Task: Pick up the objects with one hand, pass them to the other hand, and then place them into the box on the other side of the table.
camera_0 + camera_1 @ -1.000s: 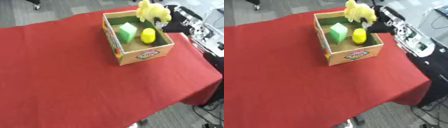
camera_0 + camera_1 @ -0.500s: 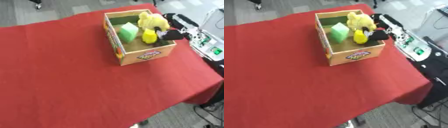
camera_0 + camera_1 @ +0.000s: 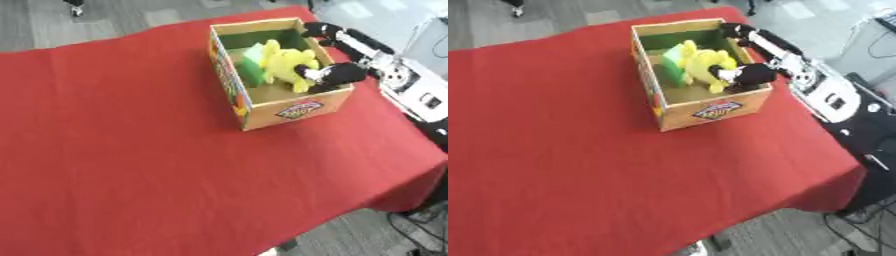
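Note:
A cardboard box (image 3: 294,107) stands on the red tablecloth near the right edge. Inside it lie a green block (image 3: 252,64) and a yellow plush toy (image 3: 287,64). My right hand (image 3: 331,75) reaches over the box's right wall and sits inside against the plush toy, its black fingers curled round the toy's lower part. The right forearm (image 3: 354,42) stretches away to the lower right. My left hand shows in no view.
The red table (image 3: 131,150) spreads wide to the left and front of the box. Its right edge drops off just beyond the box, where white and black equipment (image 3: 833,100) stands. Grey floor lies beyond the far edge.
The right hand has lowered the yellow plush toy from above the box's far rim down into the box. The camera has shifted a little as well.

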### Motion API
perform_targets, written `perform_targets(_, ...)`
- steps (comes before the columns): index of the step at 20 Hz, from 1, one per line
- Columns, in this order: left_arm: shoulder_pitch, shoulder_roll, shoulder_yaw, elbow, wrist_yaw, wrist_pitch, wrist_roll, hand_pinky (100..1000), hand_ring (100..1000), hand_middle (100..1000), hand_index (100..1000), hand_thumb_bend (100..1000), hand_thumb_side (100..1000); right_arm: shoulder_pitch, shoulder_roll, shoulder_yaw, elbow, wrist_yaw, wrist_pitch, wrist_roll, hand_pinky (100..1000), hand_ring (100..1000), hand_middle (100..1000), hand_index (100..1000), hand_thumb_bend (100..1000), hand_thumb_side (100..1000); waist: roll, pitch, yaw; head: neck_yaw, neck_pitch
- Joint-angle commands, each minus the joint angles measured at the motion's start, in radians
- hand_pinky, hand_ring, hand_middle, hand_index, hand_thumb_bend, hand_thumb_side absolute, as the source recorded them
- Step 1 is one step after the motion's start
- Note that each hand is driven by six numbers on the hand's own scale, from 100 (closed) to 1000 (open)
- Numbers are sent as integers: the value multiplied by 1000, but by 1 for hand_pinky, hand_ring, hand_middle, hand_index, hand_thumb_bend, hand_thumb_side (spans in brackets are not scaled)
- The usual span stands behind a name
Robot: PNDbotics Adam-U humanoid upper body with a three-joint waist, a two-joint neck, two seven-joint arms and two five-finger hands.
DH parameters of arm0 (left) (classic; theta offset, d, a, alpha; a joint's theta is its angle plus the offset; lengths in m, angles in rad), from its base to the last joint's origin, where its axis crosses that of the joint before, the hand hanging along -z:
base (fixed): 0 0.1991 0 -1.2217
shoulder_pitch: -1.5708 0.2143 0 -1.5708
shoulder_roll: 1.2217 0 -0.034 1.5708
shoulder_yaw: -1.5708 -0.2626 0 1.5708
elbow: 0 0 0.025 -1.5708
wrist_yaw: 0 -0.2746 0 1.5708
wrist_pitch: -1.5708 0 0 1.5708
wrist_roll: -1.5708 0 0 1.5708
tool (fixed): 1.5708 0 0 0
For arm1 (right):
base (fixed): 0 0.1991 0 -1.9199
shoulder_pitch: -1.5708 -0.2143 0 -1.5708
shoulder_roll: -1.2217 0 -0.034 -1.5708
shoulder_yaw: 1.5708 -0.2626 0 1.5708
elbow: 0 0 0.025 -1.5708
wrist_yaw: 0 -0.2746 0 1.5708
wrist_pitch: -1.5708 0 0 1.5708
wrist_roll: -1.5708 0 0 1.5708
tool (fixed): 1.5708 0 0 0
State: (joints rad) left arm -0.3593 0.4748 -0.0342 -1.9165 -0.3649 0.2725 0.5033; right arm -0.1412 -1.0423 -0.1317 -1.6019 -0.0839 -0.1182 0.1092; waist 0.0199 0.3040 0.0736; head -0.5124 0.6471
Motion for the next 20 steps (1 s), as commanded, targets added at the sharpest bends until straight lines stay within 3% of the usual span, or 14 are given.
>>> perform_targets(1,-4,20,15,-16,-9,3,3,762,698,644,828,658,524,-6,-47,-34,-20,-3,-24,3,960,1000,880,969,384,246,-3,-15,-4,2,-5)
perform_targets(3,-4,19,17,-17,-10,3,6,763,698,644,829,658,524,-3,-42,-50,-33,-43,-10,-18,954,1000,880,971,318,200,-2,-16,-7,14,-5)
perform_targets(4,-3,20,19,-18,-12,3,7,762,698,644,828,658,523,0,-37,-64,-48,-73,3,-42,942,1000,872,971,238,130,-1,-17,-9,29,-3)
perform_targets(6,1,19,28,-20,-14,6,16,762,697,643,828,656,522,15,-27,-101,-107,-156,22,-123,931,1000,866,968,100,100,-1,-18,-15,75,-1)
perform_targets(7,2,18,32,-20,-14,7,21,762,697,642,827,656,522,26,-22,-119,-142,-197,27,-174,929,1000,867,964,100,100,-1,-18,-18,96,-2)
perform_targets(9,5,15,39,-22,-15,9,30,762,697,641,827,655,522,53,-7,-158,-220,-260,35,-281,918,1000,860,945,100,173,-1,-18,-23,133,-4)
perform_targets(12,10,8,52,-25,-14,12,45,759,694,638,825,651,520,109,44,-208,-360,-326,28,-424,907,1000,855,930,100,360,0,-19,-31,174,-10)
perform_targets(14,12,1,62,-25,-12,14,58,756,690,633,822,647,518,136,78,-227,-389,-364,-10,-465,900,1000,841,917,100,391,0,-20,-34,192,-12)
perform_targets(16,16,-11,75,-26,-5,15,74,746,681,624,817,639,517,165,123,-241,-396,-392,-67,-462,894,1000,827,904,100,362,1,-22,-37,213,-16)
perform_targets(20,32,-42,110,-21,31,18,123,731,671,618,813,617,519,208,250,-247,-398,-395,-212,-371,888,983,802,891,100,249,9,-29,-38,282,-29)
